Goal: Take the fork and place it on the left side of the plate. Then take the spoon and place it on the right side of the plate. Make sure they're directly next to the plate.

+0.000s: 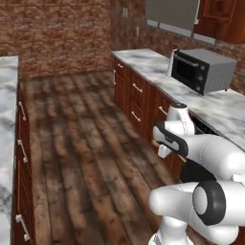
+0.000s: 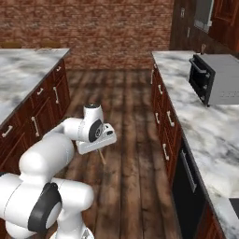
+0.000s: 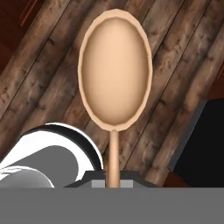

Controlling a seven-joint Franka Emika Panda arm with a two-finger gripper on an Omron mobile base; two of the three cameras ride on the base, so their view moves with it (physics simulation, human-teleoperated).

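Observation:
The brown wooden spoon [image 3: 115, 70] fills the hand view, its oval bowl pointing away from the hand over the plank floor. Its slim handle runs down into my gripper [image 3: 113, 178], which is shut on it. From the right base view the gripper [image 2: 99, 150] hangs above the floor between the two counters, and the spoon [image 2: 101, 157] pokes out below it. The fork and the plate are out of view.
A grey microwave [image 1: 203, 69] stands on the marble counter [image 1: 225, 112] to the right, above dark red cabinets and a black dishwasher front [image 2: 186, 186]. A second marble counter [image 2: 21, 74] runs along the left. Open wooden floor [image 2: 126, 116] lies between them.

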